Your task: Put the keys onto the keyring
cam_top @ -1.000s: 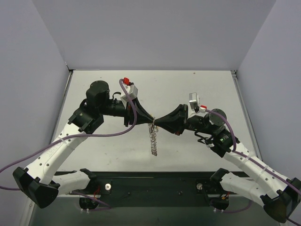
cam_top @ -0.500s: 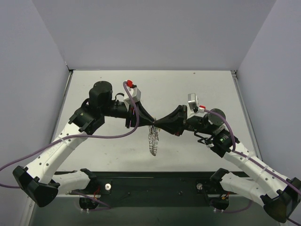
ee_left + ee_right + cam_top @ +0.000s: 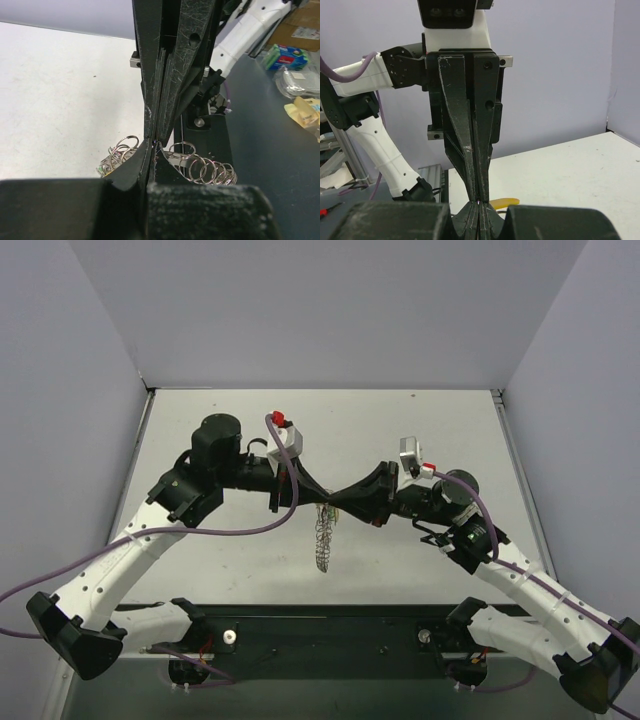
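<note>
- The keyring (image 3: 322,536) is shown hanging in a silvery bunch above the table (image 3: 430,415), its top caught where the two pincers meet. Whether its lower end touches the surface cannot be told.
- The left gripper (image 3: 327,500) is pressed together on the keyring's top. In the left wrist view, coils spill out to either side of its tips.
- The right gripper (image 3: 342,503) is clamped shut at that same top, tip to tip with the left.
- A yellow tab (image 3: 504,202), perhaps a key head, is glimpsed just behind the keyring's top. No key is seen held.
- The wire could be lost: the pinch is thin, and the loop would likely drop or swing if either jaw were eased.
- The coils could be stretched or snarled if the arms were drawn apart while both are clamped.
- With both pincers occupied at one spot, no free end is left for threading.
- Against a second ago, the keyring is seen hanging at much the same length. Its lower end has drifted slightly left, and the left wrist has been brought nearer its top.
</note>
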{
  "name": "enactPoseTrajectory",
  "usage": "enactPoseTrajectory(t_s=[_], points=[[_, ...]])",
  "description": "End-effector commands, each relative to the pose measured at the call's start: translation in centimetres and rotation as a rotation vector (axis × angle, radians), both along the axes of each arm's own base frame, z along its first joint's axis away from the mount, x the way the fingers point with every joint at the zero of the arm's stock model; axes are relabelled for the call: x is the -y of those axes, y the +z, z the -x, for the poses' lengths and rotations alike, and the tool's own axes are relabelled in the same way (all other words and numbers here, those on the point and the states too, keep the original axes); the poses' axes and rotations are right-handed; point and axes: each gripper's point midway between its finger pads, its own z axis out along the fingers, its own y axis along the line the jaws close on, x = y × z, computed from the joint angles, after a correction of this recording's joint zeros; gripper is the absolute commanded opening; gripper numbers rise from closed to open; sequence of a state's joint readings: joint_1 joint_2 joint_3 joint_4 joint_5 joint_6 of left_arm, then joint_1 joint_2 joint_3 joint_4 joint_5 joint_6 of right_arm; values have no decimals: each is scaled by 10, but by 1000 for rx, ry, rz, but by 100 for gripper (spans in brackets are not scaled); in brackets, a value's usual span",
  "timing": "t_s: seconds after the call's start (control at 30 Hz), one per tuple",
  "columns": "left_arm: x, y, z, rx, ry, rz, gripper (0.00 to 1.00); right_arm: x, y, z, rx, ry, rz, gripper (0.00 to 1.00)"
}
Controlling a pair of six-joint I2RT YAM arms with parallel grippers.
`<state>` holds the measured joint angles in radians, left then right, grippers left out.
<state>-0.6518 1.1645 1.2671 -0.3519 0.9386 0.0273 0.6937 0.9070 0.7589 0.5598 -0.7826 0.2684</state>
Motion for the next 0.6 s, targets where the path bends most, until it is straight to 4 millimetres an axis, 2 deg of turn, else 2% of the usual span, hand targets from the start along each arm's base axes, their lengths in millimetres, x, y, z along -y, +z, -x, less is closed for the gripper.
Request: enactPoseTrajectory(t_s=[0.0, 0.13, 0.17, 0.23, 0.37, 0.43, 0.47, 0.57], points=[[-3, 24, -10, 78, 120, 29, 0, 7, 39, -9, 132, -68, -87, 3], [-11, 34, -20, 82, 214, 20, 0, 12, 34, -19, 124, -123, -48, 25], [-11, 34, -22, 77, 226, 12, 0, 14, 36, -19, 129, -138, -46, 34], [-13, 35, -27, 73, 269, -7, 0, 20, 31, -28, 108, -203, -34, 44], [-16, 32, -37, 83, 355, -38, 0, 31, 30, -38, 63, -298, -35, 72], [-19, 26, -46, 78, 415, -70, 0, 33, 36, -39, 63, -308, -35, 74], [-21, 30, -52, 85, 454, -75, 0, 33, 35, -39, 56, -309, -26, 81], [-24, 22, -64, 68, 524, -124, 0, 33, 38, -39, 43, -313, -22, 86]])
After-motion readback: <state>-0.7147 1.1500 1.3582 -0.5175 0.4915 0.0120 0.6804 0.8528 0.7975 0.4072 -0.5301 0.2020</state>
